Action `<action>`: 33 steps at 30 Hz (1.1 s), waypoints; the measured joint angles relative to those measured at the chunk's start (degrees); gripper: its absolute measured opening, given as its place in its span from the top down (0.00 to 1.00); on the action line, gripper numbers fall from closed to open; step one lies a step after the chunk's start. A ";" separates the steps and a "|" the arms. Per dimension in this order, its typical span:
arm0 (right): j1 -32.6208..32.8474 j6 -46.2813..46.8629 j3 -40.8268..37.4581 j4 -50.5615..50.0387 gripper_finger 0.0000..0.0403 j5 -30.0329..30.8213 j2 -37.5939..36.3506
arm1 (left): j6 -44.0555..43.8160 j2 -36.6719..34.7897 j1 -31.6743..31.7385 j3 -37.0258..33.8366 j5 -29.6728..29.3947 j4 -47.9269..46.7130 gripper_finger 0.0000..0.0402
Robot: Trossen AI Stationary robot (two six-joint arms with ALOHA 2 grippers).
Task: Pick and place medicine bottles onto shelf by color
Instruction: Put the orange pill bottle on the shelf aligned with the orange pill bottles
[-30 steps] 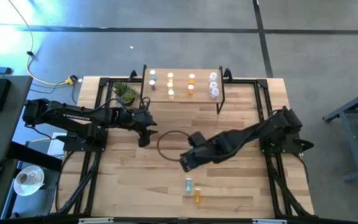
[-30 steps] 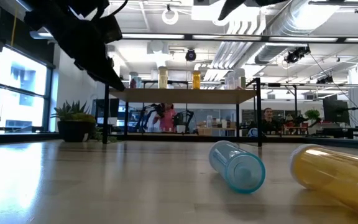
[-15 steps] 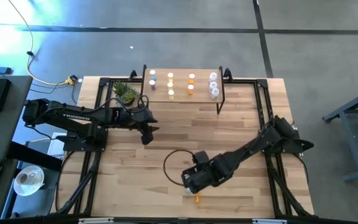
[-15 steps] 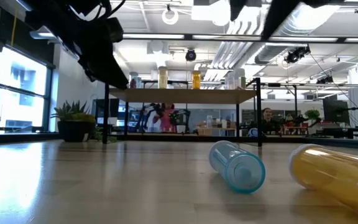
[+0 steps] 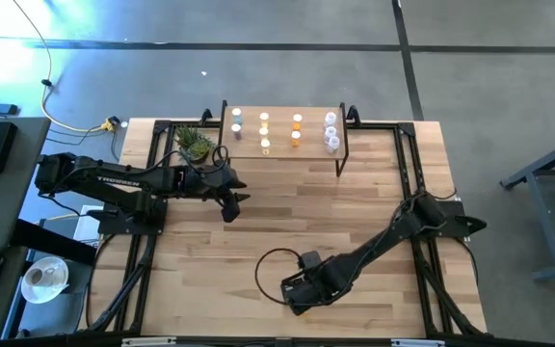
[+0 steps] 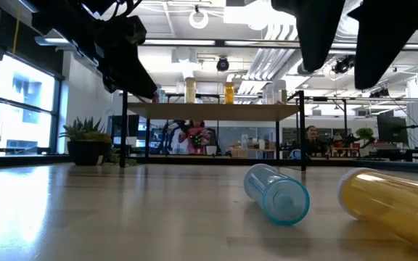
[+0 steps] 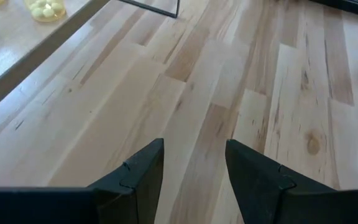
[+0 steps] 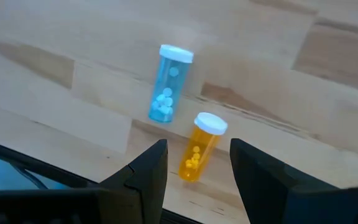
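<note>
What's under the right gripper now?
Under the open right gripper, a blue bottle and an orange bottle lie on the table. The high view hides both.

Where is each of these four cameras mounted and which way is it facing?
High: overhead, straight down; both arms, shelf.
Low: tabletop level, looking across; blue bottle and orange bottle lying down, arms above.
Left wrist: over bare planks; left gripper open.
Right wrist: right gripper open above both bottles.
Shared: low and right wrist show both bottles.
</note>
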 joint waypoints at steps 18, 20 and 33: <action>0.02 2.19 -0.02 3.25 0.59 -4.68 7.52 | -0.02 0.00 0.00 0.00 0.15 -0.15 0.59; 0.02 2.44 -0.02 3.27 0.59 -4.43 8.00 | -0.02 0.00 0.00 0.00 0.15 -0.13 0.59; 0.02 2.63 -0.11 3.29 0.63 -4.85 9.00 | -0.92 0.00 -0.02 0.00 0.31 -0.15 0.59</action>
